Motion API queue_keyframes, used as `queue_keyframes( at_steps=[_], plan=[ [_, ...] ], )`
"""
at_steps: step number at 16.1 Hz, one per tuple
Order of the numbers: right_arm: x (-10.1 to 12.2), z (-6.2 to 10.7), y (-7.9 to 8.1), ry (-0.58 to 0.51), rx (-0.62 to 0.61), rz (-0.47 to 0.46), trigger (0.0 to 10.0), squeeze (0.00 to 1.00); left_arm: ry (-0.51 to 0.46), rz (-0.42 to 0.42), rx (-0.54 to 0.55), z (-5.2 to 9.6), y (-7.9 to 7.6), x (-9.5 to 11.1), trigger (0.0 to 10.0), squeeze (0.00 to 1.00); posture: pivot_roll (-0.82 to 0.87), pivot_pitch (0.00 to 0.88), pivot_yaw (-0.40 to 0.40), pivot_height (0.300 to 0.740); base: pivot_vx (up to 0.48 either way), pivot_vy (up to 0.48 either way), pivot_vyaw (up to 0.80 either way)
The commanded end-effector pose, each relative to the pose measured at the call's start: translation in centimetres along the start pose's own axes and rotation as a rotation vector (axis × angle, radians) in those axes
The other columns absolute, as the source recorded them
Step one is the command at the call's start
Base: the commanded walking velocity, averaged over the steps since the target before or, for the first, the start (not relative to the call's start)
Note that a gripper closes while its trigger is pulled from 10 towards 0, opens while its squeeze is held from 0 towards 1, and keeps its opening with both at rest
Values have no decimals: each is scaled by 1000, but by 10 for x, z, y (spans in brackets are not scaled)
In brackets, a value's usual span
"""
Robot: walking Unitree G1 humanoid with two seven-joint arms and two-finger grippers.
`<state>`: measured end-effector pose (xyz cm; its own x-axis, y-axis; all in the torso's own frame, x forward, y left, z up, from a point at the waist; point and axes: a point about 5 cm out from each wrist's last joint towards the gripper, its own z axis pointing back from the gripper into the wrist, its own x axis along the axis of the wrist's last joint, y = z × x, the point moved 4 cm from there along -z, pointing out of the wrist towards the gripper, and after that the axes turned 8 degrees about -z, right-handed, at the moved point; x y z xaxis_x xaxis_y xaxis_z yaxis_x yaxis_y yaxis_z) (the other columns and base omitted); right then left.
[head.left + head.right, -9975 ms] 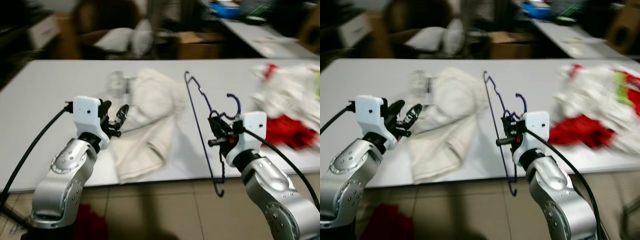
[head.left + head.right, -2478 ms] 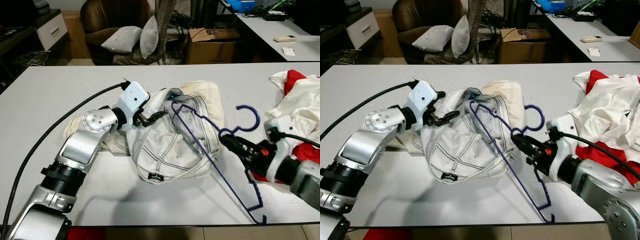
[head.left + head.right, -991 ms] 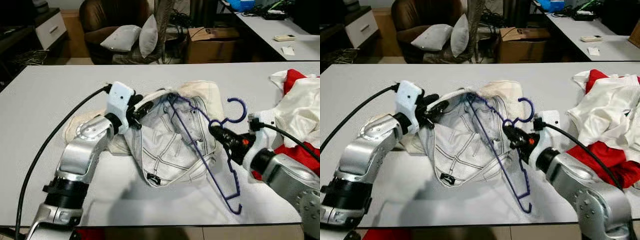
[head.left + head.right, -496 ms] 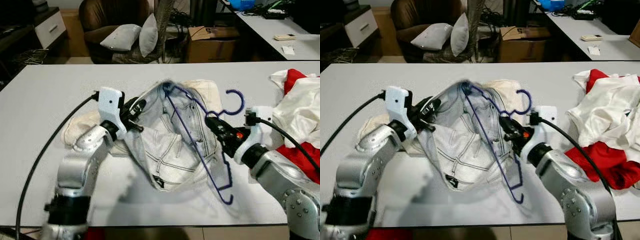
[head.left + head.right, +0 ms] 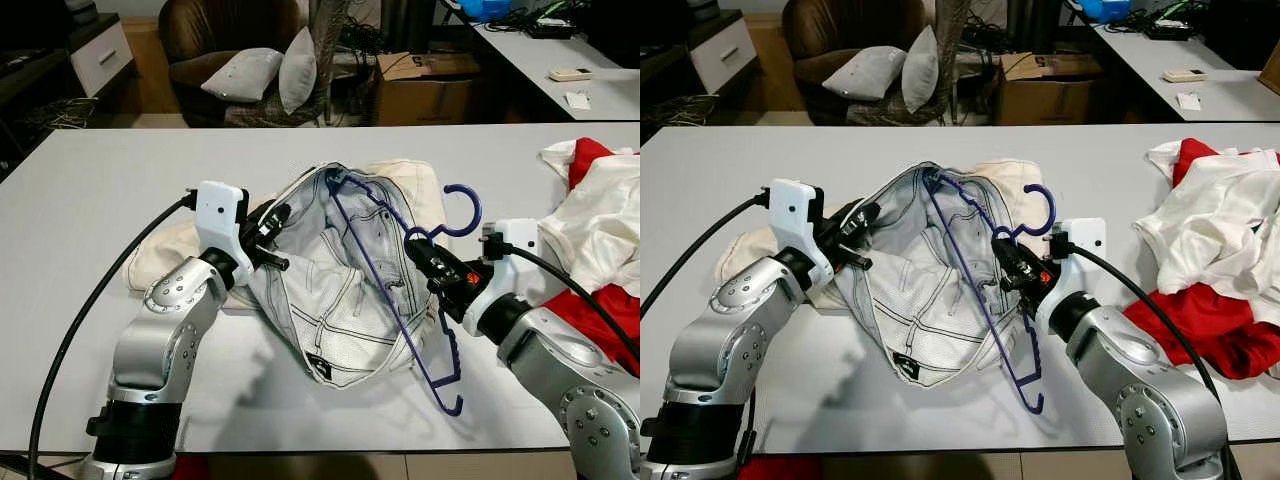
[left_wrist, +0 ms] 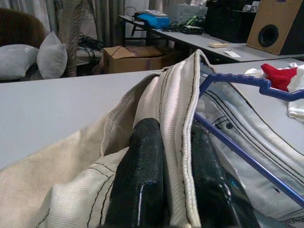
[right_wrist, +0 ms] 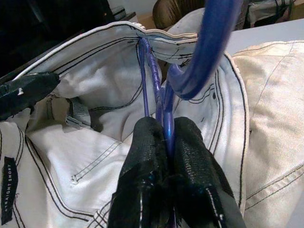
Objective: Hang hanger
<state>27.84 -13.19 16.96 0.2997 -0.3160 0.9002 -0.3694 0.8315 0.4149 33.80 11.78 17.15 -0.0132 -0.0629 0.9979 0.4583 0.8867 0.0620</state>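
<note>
While both arms work over the white table [image 5: 80, 190], the left gripper [image 5: 268, 232] is clamped on the waistband hem of the cream garment [image 5: 340, 300], holding it up off the tabletop so the opening gapes toward the right. In the left wrist view both black fingers [image 6: 142, 175] pinch the stitched edge betw. them.

Right gripper [image 5: 1008, 257] is closed tight on the blue hanger [image 5: 400, 290] just below its hook; the right wrist view shows the fingers [image 7: 147, 161] squeezing the thin neck. Hook curls up, far side of the gripper. One hanger shoulder sits inside the garment's opening, its far tip tucked under the waistband, partly hidden by cloth. The other shoulder hangs out toward the near table edge, end curl clear of the fabric.

Garment's left part lies flat behind the left arm, mostly covered by it. Small dark label near the bottom hem, text too small to read from the head views.

Right side: pile of red & white clothes [image 5: 600, 230], cut off by the frame edge. Far bkgd: armchair w/ grey cushions [image 5: 260, 75], cardboard box [image 5: 425, 85].
</note>
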Motion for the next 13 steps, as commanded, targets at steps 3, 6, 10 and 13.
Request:
queue_keyframes(
  at_steps=[3, 6, 10, 13],
  plan=[
    [4, 0, 2, -20, 4, 12, 10000, 0, -5, -17, 2, 1, 0, 3, 10000, 0, 31, 0, 39, 740, 0, 0, 0],
    [4, 0, 2, -20, 4, 12, 10000, 0, -5, -17, 2, 1, 0, 3, 10000, 0, 31, 0, 39, 740, 0, 0, 0],
    [1, 0, 1, -12, -6, 28, 10000, 0, -11, -18, 4, 2, -1, 4, 10000, 0, 31, 0, 38, 740, 0, 0, 0],
    [-4, 0, 0, 20, -14, 49, 10000, 0, -3, -17, -21, 3, -12, 2, 10000, 0, 31, 0, 34, 740, 0, 0, 0]
  ],
)
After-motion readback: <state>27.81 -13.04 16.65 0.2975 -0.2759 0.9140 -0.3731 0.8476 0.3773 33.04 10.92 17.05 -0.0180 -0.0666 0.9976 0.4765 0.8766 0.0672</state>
